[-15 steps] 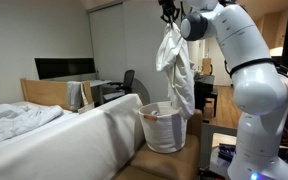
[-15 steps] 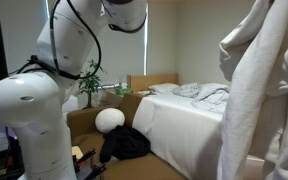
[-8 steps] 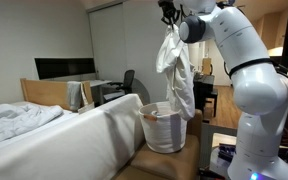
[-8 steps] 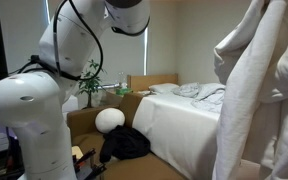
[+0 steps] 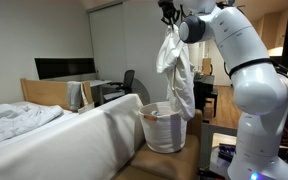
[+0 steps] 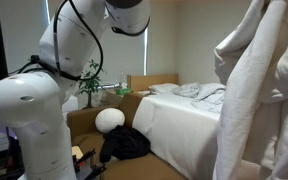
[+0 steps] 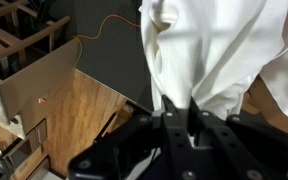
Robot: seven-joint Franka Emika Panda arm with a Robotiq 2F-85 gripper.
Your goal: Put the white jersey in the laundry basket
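The white jersey (image 5: 176, 68) hangs in long folds from my gripper (image 5: 168, 13), which is shut on its top edge high near the ceiling. Its lower end dangles just above and slightly behind the white laundry basket (image 5: 165, 128) that stands on the brown couch by the bed's foot. In an exterior view the jersey (image 6: 252, 95) fills the right side close to the camera. In the wrist view the jersey (image 7: 219, 50) spreads out from between the black fingers of my gripper (image 7: 179, 112).
A bed with white sheets (image 5: 44, 135) runs along the basket's side. A desk with a chair (image 5: 124, 85) stands behind. The robot's base (image 5: 252, 140) is beside the basket. A dark garment (image 6: 124, 145) and a white ball (image 6: 109, 119) lie on the brown couch.
The jersey has swung a little in the close exterior view. The arm has barely moved.
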